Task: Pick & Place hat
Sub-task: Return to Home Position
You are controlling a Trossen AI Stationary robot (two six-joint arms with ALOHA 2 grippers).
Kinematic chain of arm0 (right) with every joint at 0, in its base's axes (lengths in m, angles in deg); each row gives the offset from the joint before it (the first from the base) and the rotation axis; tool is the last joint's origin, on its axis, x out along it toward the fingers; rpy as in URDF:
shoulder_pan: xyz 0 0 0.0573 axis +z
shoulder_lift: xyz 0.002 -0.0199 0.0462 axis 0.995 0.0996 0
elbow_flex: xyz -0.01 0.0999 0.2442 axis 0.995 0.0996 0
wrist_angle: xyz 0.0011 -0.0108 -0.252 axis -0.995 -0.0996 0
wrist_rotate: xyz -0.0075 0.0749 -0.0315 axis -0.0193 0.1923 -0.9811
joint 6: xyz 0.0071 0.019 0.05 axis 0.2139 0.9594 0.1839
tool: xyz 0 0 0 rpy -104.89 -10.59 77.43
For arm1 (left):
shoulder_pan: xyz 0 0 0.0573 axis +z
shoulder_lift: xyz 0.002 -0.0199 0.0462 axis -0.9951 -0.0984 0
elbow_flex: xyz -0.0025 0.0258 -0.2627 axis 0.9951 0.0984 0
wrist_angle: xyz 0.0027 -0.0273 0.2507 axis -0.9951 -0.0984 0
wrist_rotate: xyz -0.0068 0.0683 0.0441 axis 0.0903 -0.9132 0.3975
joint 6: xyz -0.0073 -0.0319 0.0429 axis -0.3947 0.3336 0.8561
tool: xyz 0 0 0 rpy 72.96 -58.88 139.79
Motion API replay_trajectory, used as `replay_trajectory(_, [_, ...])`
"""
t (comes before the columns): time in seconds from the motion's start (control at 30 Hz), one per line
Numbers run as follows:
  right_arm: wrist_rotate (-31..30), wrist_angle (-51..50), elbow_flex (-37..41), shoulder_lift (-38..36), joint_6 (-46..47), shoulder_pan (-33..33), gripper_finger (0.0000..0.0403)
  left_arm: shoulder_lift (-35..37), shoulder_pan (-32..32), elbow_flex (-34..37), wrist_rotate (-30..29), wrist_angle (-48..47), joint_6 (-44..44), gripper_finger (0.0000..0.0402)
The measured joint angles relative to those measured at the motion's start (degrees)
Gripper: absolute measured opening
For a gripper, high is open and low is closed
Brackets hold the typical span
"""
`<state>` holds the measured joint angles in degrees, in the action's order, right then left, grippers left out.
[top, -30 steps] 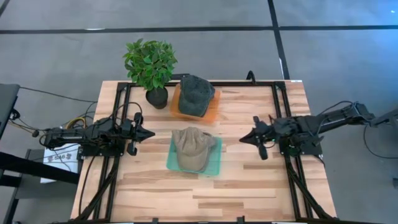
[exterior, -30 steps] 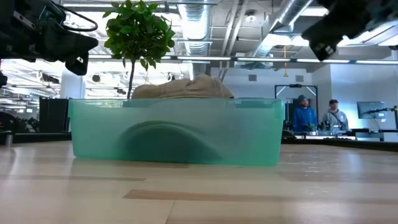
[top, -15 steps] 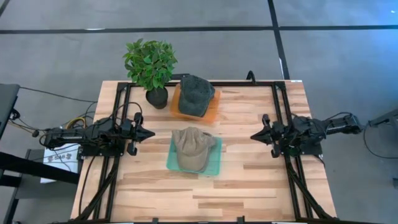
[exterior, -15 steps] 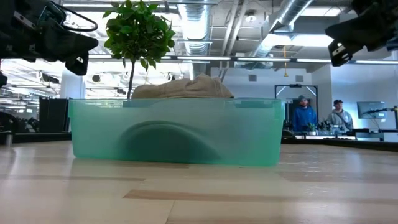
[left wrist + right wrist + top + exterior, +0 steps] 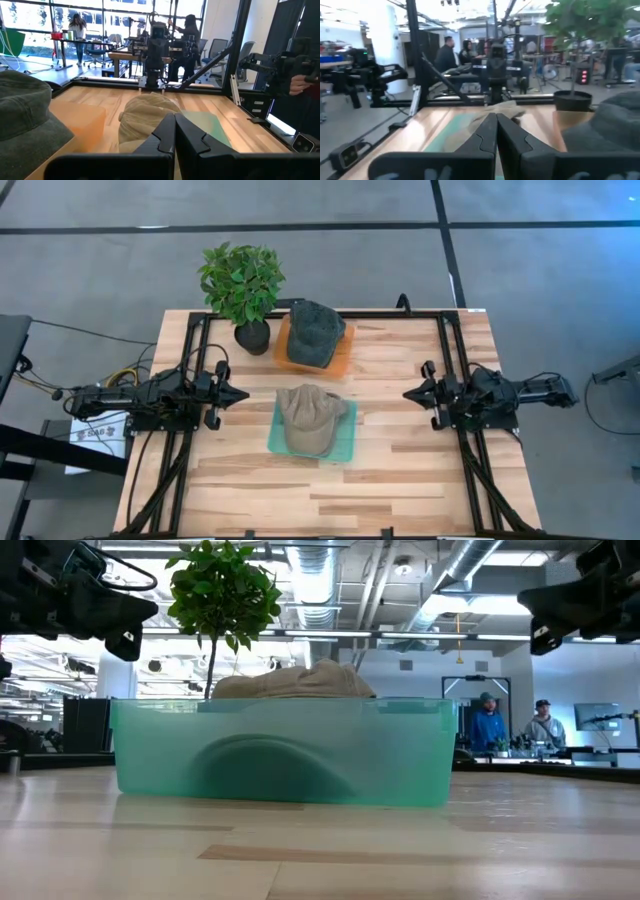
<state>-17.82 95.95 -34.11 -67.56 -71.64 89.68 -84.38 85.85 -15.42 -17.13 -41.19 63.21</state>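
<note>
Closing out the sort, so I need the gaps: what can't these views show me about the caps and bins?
- High view: dark grey fabric cap covers the orange plastic bin; anything beneath is hidden.
- Low view: translucent green plastic bin blocks the orange bin; tan fabric cap shows only its crown.

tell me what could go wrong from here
The black cap appears to overhang the rim of the orange bin beside the potted plant; a nudge might tip it out. The brown cap domes above the wall of the green bin, so a low pass by the left gripper or right gripper, both shut, could snag it.
</note>
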Motion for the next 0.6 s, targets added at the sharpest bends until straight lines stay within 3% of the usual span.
replay_trajectory(0.17, [4.92, -2.07, 0.02, -0.02, 0.38, -2.71, 0.0, 0.0, -0.02, 0.0, 0.0, 0.02, 0.0, 0.0])
replay_trajectory(0.6, [5.51, -4.42, 0.09, 0.68, 4.09, -6.2, 0.0, 0.0, 0.0, 0.0, 0.07, 0.02, 0.0, 0.0])
